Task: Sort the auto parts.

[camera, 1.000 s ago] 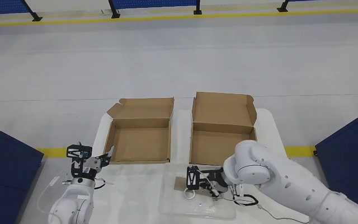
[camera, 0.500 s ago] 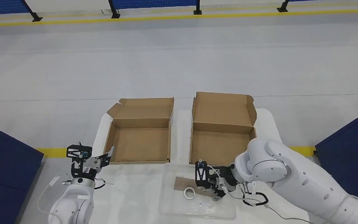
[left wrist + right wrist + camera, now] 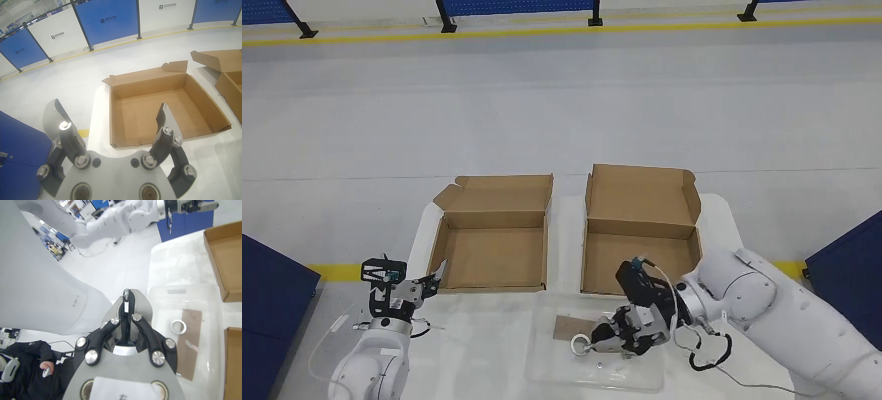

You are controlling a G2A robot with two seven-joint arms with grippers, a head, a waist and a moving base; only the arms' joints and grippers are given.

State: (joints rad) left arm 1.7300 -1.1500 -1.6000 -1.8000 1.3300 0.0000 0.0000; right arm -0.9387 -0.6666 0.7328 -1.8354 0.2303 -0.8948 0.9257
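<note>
At the sorting table, seen from above, the right gripper (image 3: 602, 338) hangs over the clear tray (image 3: 552, 370) at the near edge. It is just beside a white ring (image 3: 582, 346) that lies by a brown card (image 3: 564, 327). Beyond the tray the left box (image 3: 492, 258) and the right box (image 3: 639, 262) stand open side by side, both bare inside. The left gripper (image 3: 430, 278) sits off the left box's near corner.

From the left wrist, the left gripper (image 3: 108, 105) has its fingers spread wide with nothing between them. It faces the left box (image 3: 147, 75), with an edge of the right box (image 3: 228, 81) alongside.

From the right wrist, the right gripper (image 3: 126, 306) is pinched together on a small metal-tipped part (image 3: 125, 294). The part is caught only at the very fingertips, its silver end poking out past them. The ring (image 3: 178, 326) rests on the tray (image 3: 162, 309) floor, overlapping the card's (image 3: 191, 332) edge.

The likeliest trouble is the grip. With so little of the part between the tips, a quick swing toward a box could let it pivot or slip out. It would then drop back into the tray or onto the table short of the cardboard. A low carry could also clip a box's front wall and knock the part loose. Choosing the wrong box would spoil the sort.
</note>
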